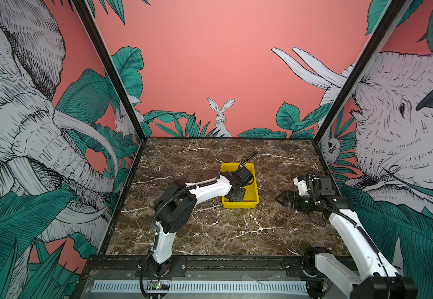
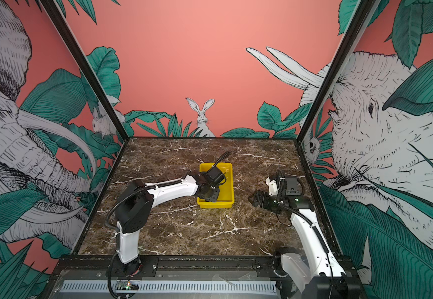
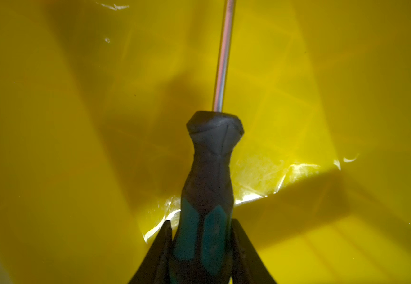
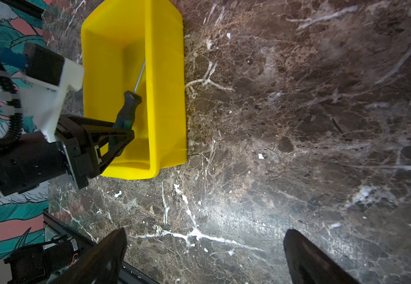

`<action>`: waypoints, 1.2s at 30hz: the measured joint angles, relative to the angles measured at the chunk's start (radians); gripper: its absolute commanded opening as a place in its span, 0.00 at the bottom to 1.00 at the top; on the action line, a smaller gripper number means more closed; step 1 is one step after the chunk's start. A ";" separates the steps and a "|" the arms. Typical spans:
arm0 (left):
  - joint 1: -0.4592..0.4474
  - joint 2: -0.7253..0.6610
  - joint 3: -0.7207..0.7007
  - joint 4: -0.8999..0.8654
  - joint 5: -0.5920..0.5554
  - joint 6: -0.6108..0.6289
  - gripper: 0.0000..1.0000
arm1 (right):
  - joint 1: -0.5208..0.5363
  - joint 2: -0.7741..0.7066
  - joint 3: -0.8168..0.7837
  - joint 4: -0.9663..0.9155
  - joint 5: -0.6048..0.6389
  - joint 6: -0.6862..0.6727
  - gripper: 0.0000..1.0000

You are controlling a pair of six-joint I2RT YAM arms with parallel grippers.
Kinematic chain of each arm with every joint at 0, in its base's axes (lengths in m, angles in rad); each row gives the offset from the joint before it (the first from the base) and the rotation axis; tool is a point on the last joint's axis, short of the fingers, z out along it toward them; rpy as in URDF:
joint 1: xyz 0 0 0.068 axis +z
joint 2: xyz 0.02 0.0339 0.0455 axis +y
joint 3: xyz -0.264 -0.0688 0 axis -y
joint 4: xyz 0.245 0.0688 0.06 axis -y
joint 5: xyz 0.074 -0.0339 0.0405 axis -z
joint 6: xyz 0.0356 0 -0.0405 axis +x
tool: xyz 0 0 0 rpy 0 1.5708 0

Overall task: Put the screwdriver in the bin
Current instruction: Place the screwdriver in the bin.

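Observation:
The yellow bin (image 1: 253,192) (image 2: 228,186) sits mid-table. My left gripper (image 1: 236,194) (image 2: 209,196) reaches down inside its near end. In the left wrist view the left gripper (image 3: 200,221) is shut on the green and black handle of the screwdriver (image 3: 209,172), whose thin shaft points ahead over the bin's glossy floor (image 3: 76,147). The right wrist view shows the screwdriver (image 4: 128,103) inside the bin (image 4: 166,73), held low by the left gripper (image 4: 123,135); whether it touches the floor I cannot tell. My right gripper (image 1: 279,199) (image 2: 251,199) (image 4: 204,236) hangs open and empty, right of the bin.
Dark marble tabletop (image 1: 210,227) with patterned walls on three sides and a black rail (image 1: 223,261) along the front edge. The left arm's elbow (image 1: 176,204) rises over the table's left half.

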 measured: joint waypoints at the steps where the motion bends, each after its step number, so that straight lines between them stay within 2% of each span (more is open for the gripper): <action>1: 0.000 0.007 0.001 0.000 0.001 -0.001 0.01 | 0.000 0.000 0.000 0.000 0.000 0.000 0.99; 5: 0.001 0.021 0.001 0.003 0.001 -0.011 0.07 | 0.000 0.000 0.000 0.000 0.000 0.000 0.99; 17: 0.008 0.021 0.016 0.010 0.017 -0.017 0.48 | 0.000 0.000 0.000 -0.001 -0.001 -0.002 0.99; 25: 0.014 0.020 0.064 0.010 0.030 -0.009 0.83 | 0.000 0.000 0.000 -0.006 0.000 -0.008 0.99; 30: 0.027 0.005 0.109 -0.002 0.040 0.031 0.99 | 0.000 0.000 0.011 -0.021 0.006 -0.008 0.99; 33: 0.055 -0.045 0.130 0.007 0.089 0.073 1.00 | 0.000 0.000 0.025 -0.030 0.012 -0.008 0.99; 36: 0.124 -0.134 0.121 0.047 0.155 0.120 1.00 | 0.000 0.004 0.058 -0.048 0.047 -0.011 0.99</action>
